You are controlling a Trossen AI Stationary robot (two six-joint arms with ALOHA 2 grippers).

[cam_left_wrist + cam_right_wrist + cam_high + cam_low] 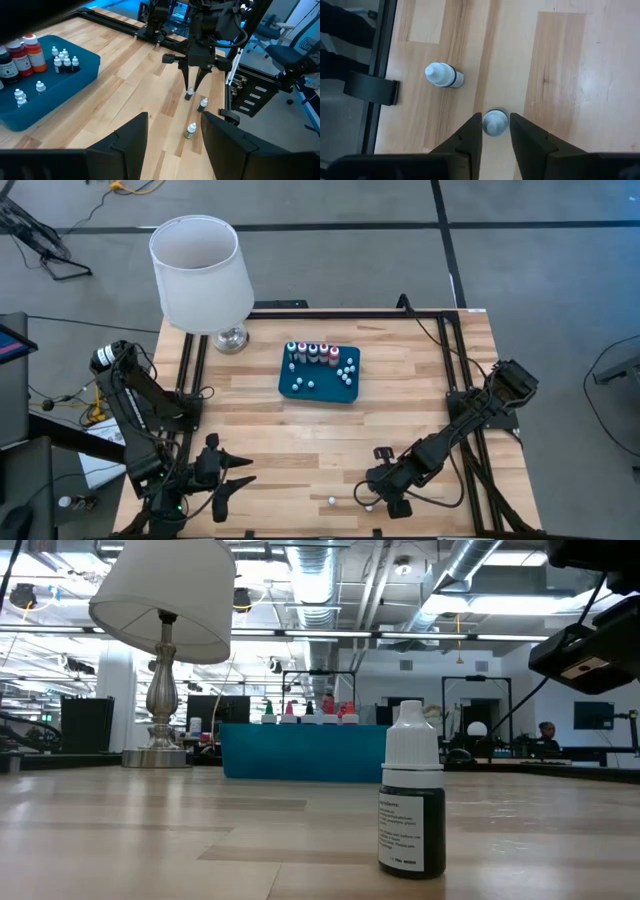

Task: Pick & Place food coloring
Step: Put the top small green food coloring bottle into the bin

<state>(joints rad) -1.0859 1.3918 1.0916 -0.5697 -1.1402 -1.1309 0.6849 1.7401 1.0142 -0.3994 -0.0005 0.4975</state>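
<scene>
A dark teal tray (318, 385) near the table's middle holds a row of colored food coloring bottles (312, 352) and several tiny white ones (346, 370). Three more small bottles stand upright on the wood by the near edge. One (189, 94) is between my right gripper's (194, 86) fingers. A second (202, 104) and a third (190, 130) stand free beside it. The low view shows one dark-bodied, white-capped bottle (412, 805) up close. My left gripper (235, 480) hangs open at the near left with nothing between its fingers. My right gripper pinches the white cap (494, 122) of one small bottle between its two fingertips (474, 131), one on each side. The fingers come from above, slanting down. The bottle stands upright with its base on the table.
A table lamp with a white shade (200, 272) stands at the far left. Black rails (450, 380) frame the table's sides. Bare wood lies between the tray and the bottles at the near edge.
</scene>
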